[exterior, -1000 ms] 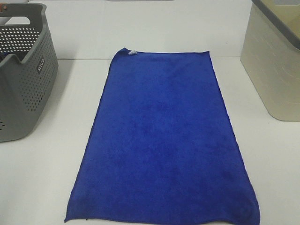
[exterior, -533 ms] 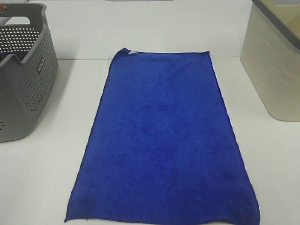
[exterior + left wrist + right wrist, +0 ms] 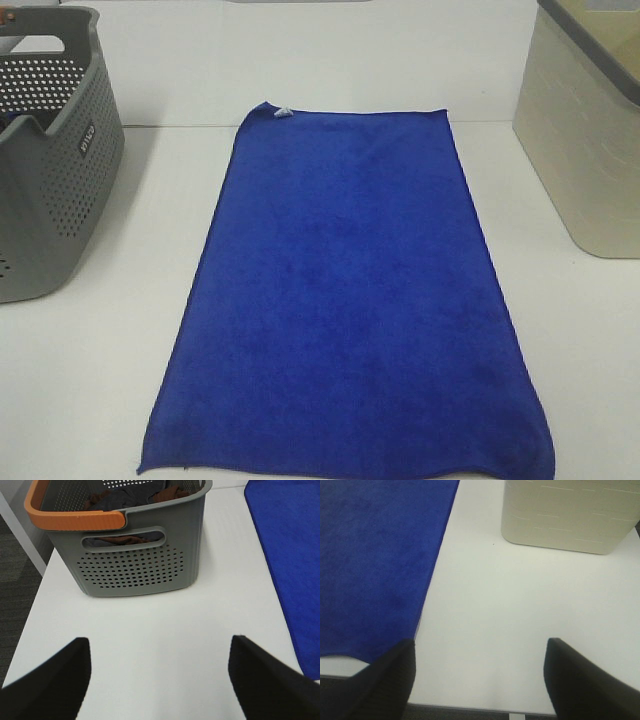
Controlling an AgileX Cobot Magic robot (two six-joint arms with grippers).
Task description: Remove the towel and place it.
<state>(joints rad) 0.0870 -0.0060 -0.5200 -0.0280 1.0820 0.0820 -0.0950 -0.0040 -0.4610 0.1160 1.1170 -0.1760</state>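
Towel (image 3: 345, 300) lies flat on the bench (image 3: 100, 380) between two baskets; soft, limp, light, best pinched at near corners. Both sets of fingers (image 3: 50, 680) (image 3: 580, 680) spread wide, empty.

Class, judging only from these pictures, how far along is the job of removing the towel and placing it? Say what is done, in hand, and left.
Done: the towel lies spread flat on the white table, between the grey basket and the beige bin.
In hand: nothing; the left gripper and right gripper are both open above bare table.
Left: apparently little or nothing, since the towel already looks placed.
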